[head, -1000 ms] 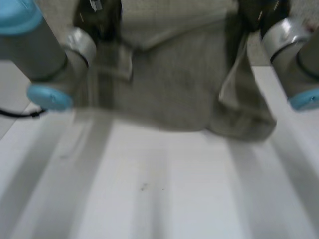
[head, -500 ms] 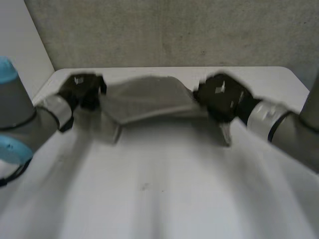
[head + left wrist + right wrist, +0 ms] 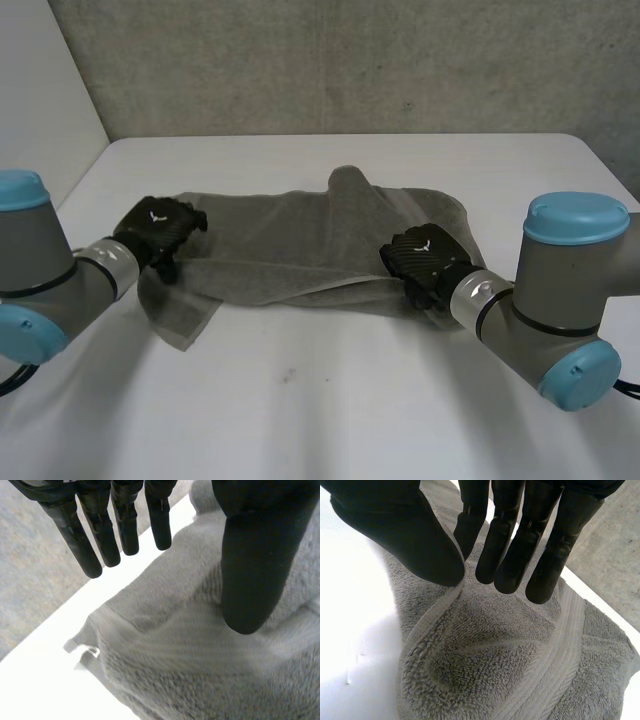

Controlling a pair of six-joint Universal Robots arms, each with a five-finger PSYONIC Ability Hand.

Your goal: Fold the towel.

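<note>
White bench (image 3: 300, 420), concrete wall (image 3: 350, 60) behind: towel (image 3: 290, 235) laid out after a swing through the air, release under way.

The towel is seen lying doubled and rumpled across the middle of the bench, nearer the far edge, with one loose corner trailing toward the near-left corner. The left hand (image 3: 158, 228) is held at the towel's left end, its fingers (image 3: 125, 525) straight and spread away from the thumb (image 3: 255, 570), nothing gripped. The right hand (image 3: 422, 258) is set on the near edge at the right end; the hem is judged pinched between its thumb (image 3: 410, 535) and straight fingers (image 3: 510, 545). Next, release is called for, then moving the left hand along the near edge toward the right hand, which stays at the towel. No brand or writing can be read; a small pale tag (image 3: 91, 651) at one corner is illegible.
</note>
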